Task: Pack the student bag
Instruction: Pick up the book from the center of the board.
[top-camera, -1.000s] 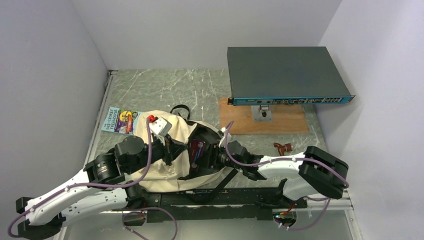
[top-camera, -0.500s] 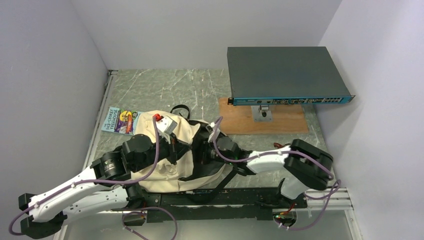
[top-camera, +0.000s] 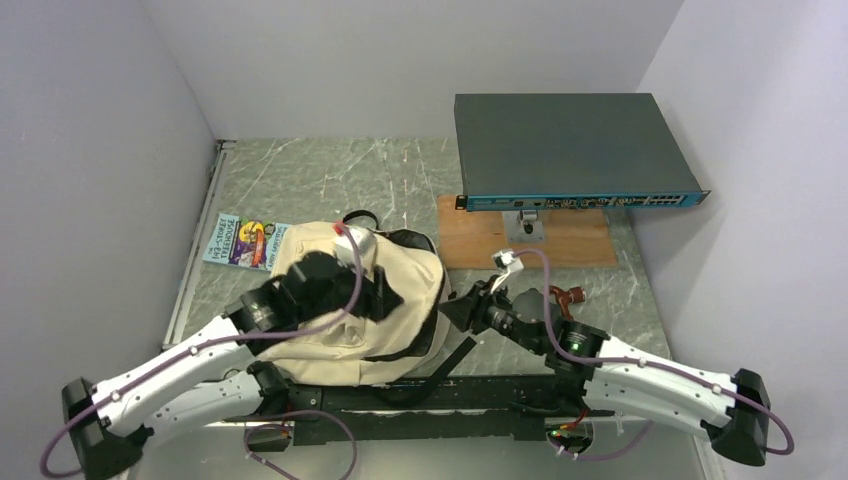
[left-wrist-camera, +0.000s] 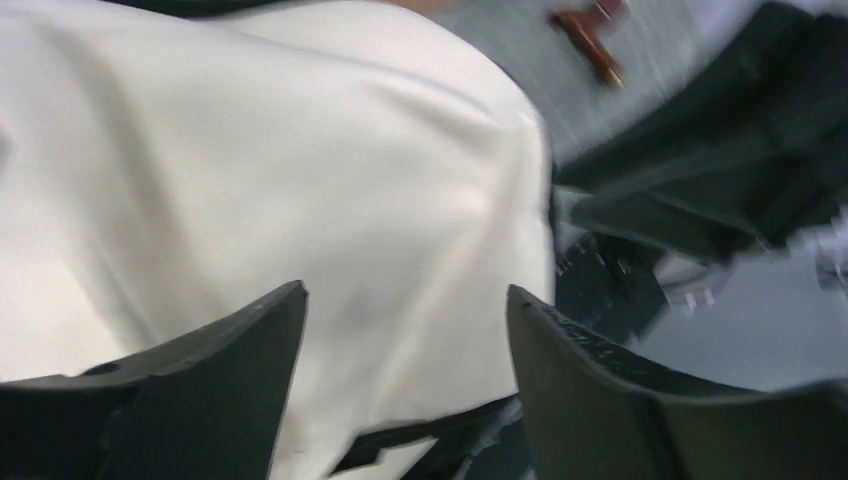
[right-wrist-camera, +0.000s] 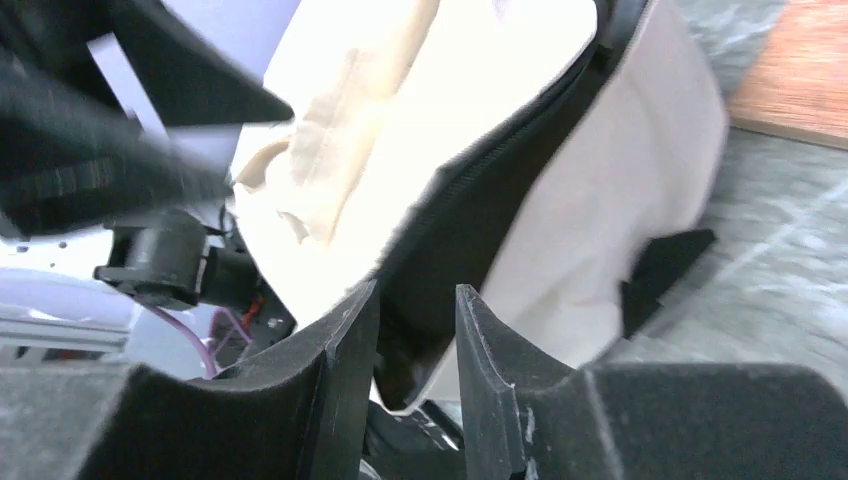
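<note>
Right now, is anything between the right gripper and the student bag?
Nothing visible stands between them. The right gripper is right at the student bag. The bag's dark zipper edge runs into the narrow gap between its fingers, but I cannot tell whether it is pinched.

Student bag (top-camera: 410, 280): soft matt cream cloth, creased, with a dark zip band and black webbing. The left claw (left-wrist-camera: 405, 290) and right claw (right-wrist-camera: 416, 288) look like matt black plastic, faintly grainy. Worktop (top-camera: 330, 180) is smooth grey stone-look with pale veins, board (top-camera: 570, 250) at far right is bare matt wood, switch (top-camera: 560, 140) over it is matt dark sheet metal, and book (top-camera: 238, 241) at far left has a glossy paper cover.
</note>
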